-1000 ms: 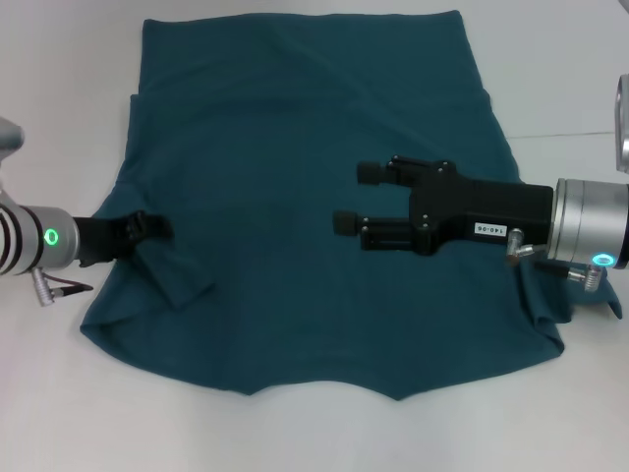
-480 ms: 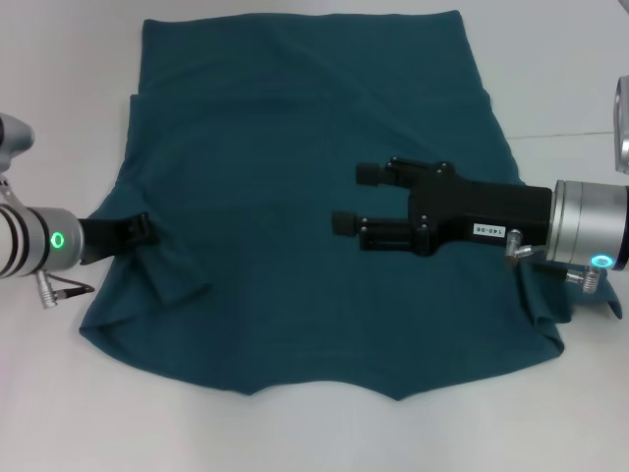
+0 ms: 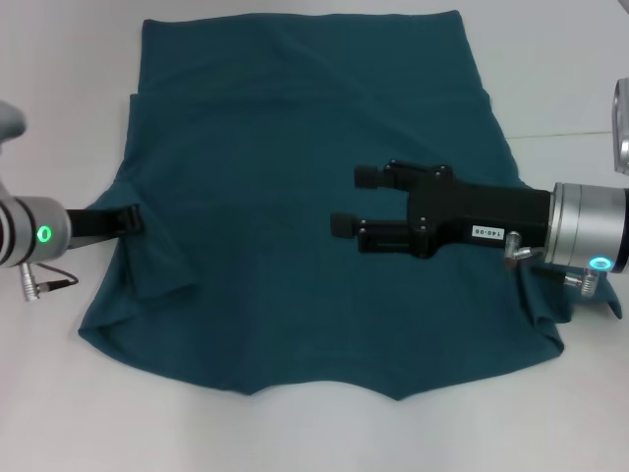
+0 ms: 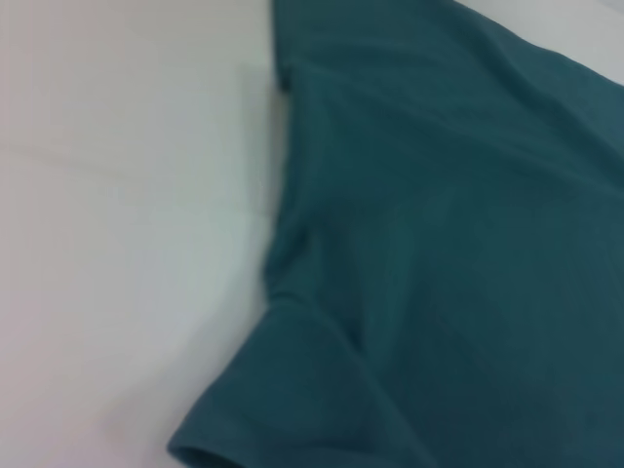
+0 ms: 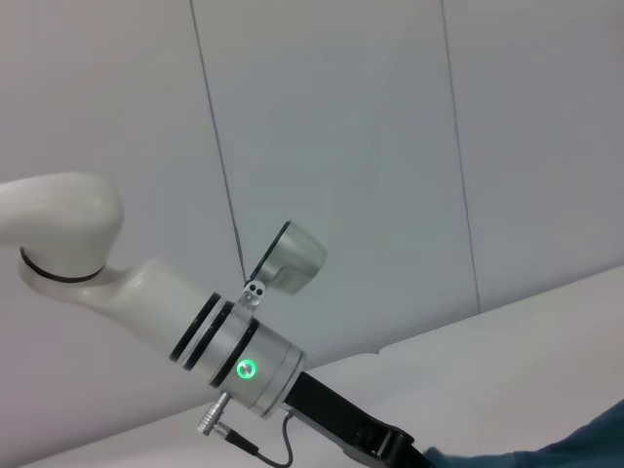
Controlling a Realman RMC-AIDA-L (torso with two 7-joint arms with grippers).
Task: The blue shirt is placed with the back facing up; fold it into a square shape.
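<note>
Head view: one blue shirt (image 3: 305, 206), two end effectors: left end effector (image 3: 133, 218), right end effector (image 3: 356, 202).

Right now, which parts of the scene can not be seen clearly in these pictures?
- Left gripper, head view: fingertips lie against the dark teal-blue knit shirt; grip unreadable.
- Left wrist view: own fingers absent; the shirt runs past the frame's edges.
- Right wrist view: of the shirt, only a corner; own fingers absent.
- Right sleeve, head view: partly hidden under the right gripper arm.

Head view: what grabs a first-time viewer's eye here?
The blue shirt spreads across most of the white table. The right gripper hovers open above the shirt's middle, while the left gripper sits low at the shirt's left edge beside a folded-in sleeve.
</note>
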